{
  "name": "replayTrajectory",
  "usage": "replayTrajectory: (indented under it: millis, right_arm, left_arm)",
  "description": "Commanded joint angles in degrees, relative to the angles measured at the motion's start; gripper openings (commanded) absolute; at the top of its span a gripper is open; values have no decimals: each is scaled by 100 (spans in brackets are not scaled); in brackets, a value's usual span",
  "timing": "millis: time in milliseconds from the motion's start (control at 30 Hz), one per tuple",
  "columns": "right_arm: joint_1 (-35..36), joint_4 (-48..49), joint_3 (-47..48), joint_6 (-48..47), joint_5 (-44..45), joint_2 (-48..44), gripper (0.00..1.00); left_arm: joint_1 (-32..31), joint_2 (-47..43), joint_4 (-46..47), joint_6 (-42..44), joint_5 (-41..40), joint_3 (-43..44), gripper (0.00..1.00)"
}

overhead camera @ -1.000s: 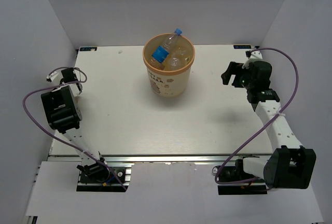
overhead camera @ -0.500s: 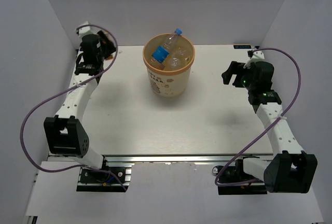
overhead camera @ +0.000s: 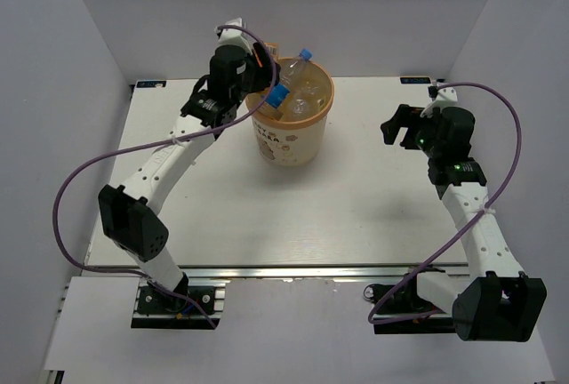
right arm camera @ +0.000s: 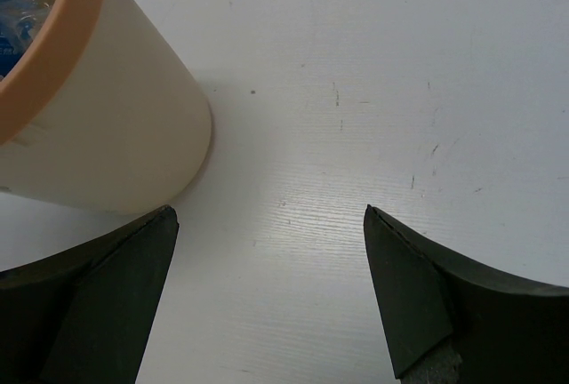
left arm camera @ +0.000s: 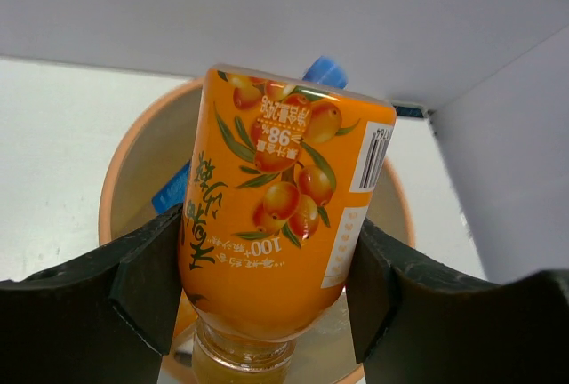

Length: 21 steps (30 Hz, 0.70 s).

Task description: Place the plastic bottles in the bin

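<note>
White table | left pincer pinching orange bottle at bin, cap cut off | right pincer spread

I'm looking at two arms with white links and black joint housings, the left arm at frame left and the right arm at frame right. A purple cable is looping off each. A green light is glowing on the right one. The fingers are showing matte black.
</note>
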Motion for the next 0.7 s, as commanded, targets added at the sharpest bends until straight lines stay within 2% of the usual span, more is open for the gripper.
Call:
replayTrajectory:
  millis: [0,33,67,167,200,467,533,633,667]
  right_arm:
    - [-31,252,-67,53,-8,-135,89]
    - [-31,244,-75,53,18,-135,89]
    - [-31,235,-67,44,44,-135,89]
    - [-31,182,-32,35,89,-135,89]
    - [-31,173,-23,35,71,-135,89]
    - [-22,59,39,-9,-43,-117,89]
    - [-31,59,56,-9,-43,-152,89]
    - [-31,68,30,17,114,-240,89]
    - [-31,85,21,26,176,-266,89]
  left_arm:
    - [-167,23,-411,-76,-345,215,60]
    - [-211,40,-437,-94,-337,215,63]
    - [-246,58,-490,-94,-345,207,72]
    - [-308,128,-665,-156,-503,206,82]
    - [-308,189,-796,-191,-634,302,98]
    - [-308,295,-1237,-33,-1030,1041,98]
    - [-308,278,-1395,63,-1502,1234,98]
    - [-90,111,-1658,3,-2014,1148,98]
    - [233,-98,-1703,-67,-2007,1008,98]
